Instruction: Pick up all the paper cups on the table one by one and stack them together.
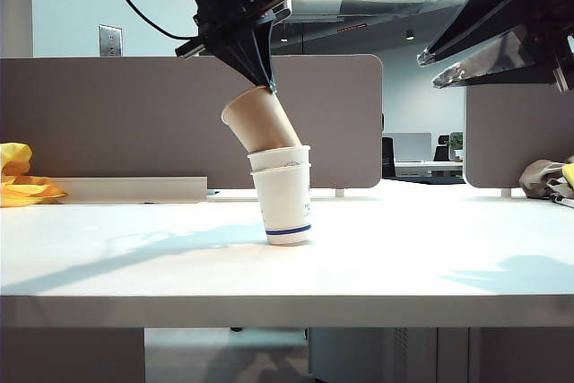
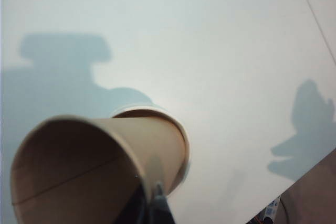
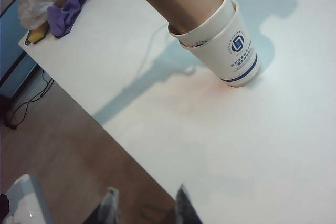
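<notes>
Above the table (image 1: 134, 257), left end effector (image 1: 267, 87) grips tilted brown cup (image 1: 262, 118) inside white cups (image 1: 282, 195); right end effector (image 3: 144, 203) spread, raised.

The outer white cup (image 3: 231, 51) bears a blue round logo; its lettering is unreadable

white table (image 1: 430, 257) with a thick front edge, seen edge-on in the exterior view. near its middle stand two white cups (image 1: 283, 204), nested one inside the other, the outer one with a blue band at its base resting on the tabletop. a brown cup (image 1: 262, 121) leans tilted in the inner white cup. yellow cloth (image 1: 20, 184) lies at the left end, crumpled fabric (image 1: 549, 178) at the right end.
</notes>
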Motion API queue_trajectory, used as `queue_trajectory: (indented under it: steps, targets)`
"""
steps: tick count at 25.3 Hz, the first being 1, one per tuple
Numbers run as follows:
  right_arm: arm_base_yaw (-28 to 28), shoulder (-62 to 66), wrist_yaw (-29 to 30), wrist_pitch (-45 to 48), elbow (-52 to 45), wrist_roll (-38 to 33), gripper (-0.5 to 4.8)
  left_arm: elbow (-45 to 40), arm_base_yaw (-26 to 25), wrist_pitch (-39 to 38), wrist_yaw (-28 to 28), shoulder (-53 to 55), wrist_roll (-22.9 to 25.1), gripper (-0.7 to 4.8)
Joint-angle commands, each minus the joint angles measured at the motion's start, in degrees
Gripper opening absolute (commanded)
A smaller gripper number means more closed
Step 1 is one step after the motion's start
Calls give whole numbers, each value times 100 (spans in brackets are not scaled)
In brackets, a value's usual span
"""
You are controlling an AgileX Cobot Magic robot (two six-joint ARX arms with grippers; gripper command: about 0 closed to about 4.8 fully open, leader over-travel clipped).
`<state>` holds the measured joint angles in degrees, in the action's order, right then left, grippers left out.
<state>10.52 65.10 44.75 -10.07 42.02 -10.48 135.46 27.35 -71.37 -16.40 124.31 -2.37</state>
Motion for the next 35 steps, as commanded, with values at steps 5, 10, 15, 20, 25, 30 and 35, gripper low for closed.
queue_trajectory:
  steps: [5,10,15,20,25,30,35]
  targets:
    - [0,-24,35,94,26,0,144,11,210,138,13,-11,39,-4]
    - [0,-24,37,96,26,0,144,13,240,166,-11,-7,48,50]
    - [0,-24,39,90,26,-2,144,13,240,166,-9,-7,48,58]
    - [0,-24,39,96,26,-2,144,26,249,155,-37,-7,46,121]
    - [0,-24,164,291,28,-7,144,39,330,166,-37,-9,50,121]
    - [-2,-24,146,330,28,-9,144,39,354,166,-28,-4,66,120]
    - [-2,-24,146,343,28,-11,144,39,365,179,-9,-4,63,107]
